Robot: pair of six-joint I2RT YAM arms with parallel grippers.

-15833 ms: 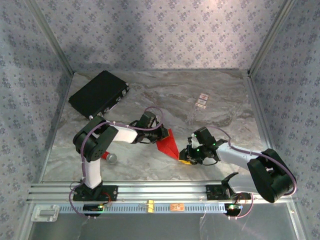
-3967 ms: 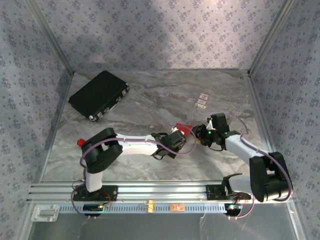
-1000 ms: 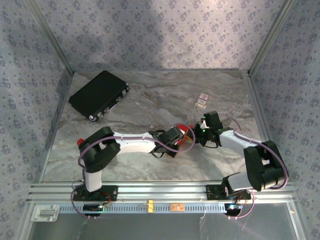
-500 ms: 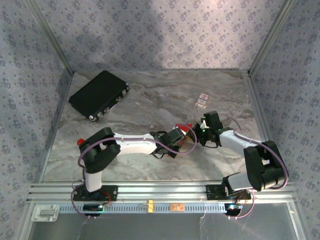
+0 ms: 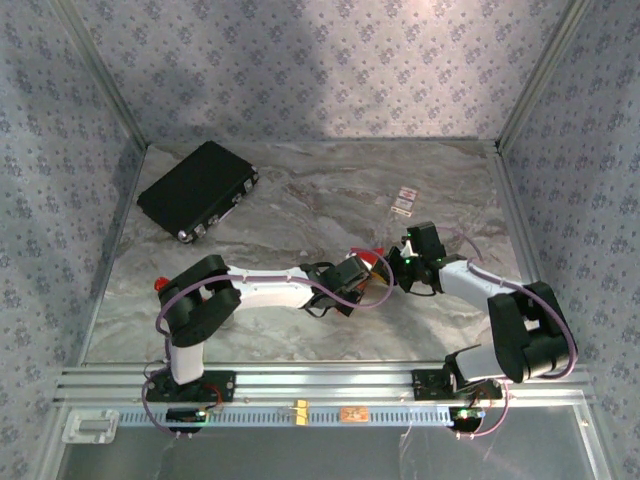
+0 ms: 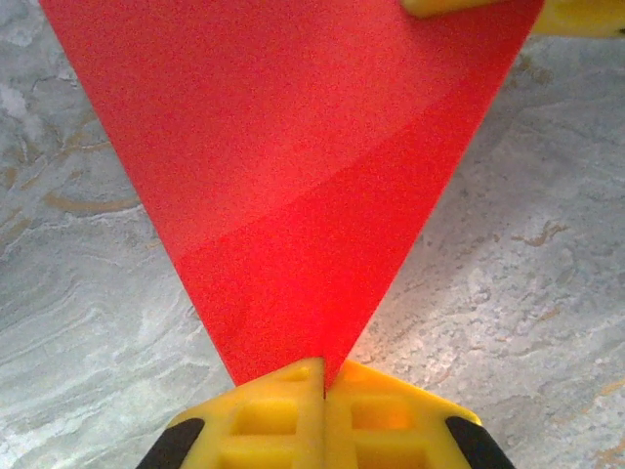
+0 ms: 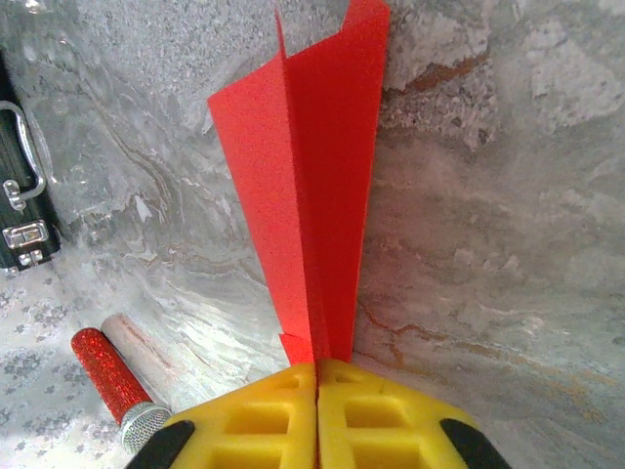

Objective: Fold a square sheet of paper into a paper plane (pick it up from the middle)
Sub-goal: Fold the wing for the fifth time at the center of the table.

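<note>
Red paper plane (image 5: 369, 260) pinched from both ends

Left gripper (image 6: 322, 376) closed tight on the narrow tip, at 6 o'clock in its wrist view. Right gripper (image 7: 317, 369) clamped on the folded spine, paper fanning toward 12. Near mid-table, slightly toward 3 o'clock on the marble table (image 5: 300, 205). Black case (image 5: 197, 189) well apart at 10 o'clock

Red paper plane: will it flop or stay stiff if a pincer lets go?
Probably fairly stiff lengthwise: the paper plane shows a long centre crease. It looks thin, so likely very light and easily crumpled. The left pincer and right pincer pinch only its ends, so it might slip if tugged.
</note>
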